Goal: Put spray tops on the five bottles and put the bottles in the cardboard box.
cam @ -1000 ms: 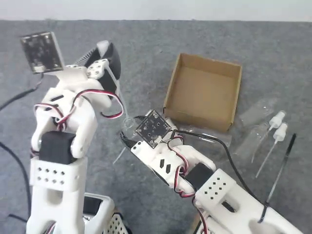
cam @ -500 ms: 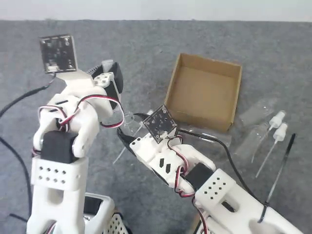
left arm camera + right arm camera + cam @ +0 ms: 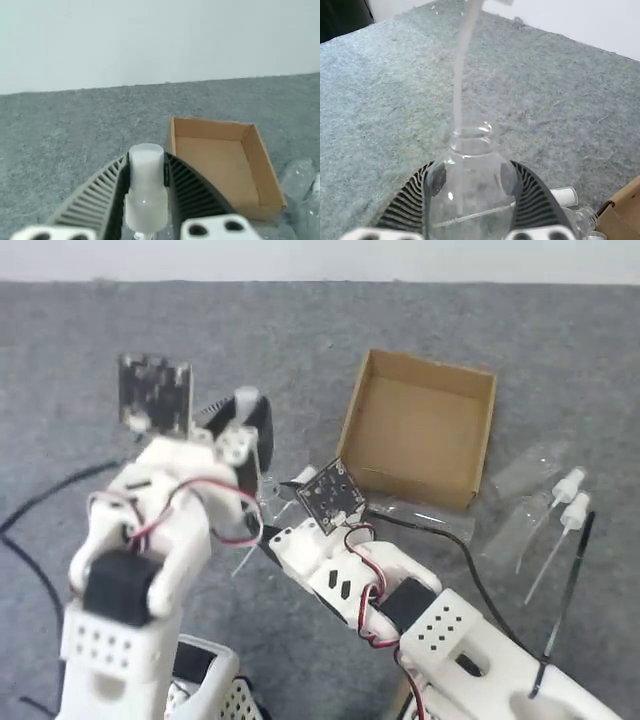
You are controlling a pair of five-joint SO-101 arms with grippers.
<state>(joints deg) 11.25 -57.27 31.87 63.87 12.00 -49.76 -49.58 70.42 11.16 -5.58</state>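
Moved rightward since the earlier frames, the left gripper (image 3: 250, 428) hangs over the bottle (image 3: 268, 487), near the cardboard box (image 3: 405, 483). Left wrist view: it is clenched on the spray top (image 3: 145, 185). Right wrist view: the right gripper (image 3: 470, 170) grasps the bottle, with the dip tube (image 3: 461, 75) entering its neck.
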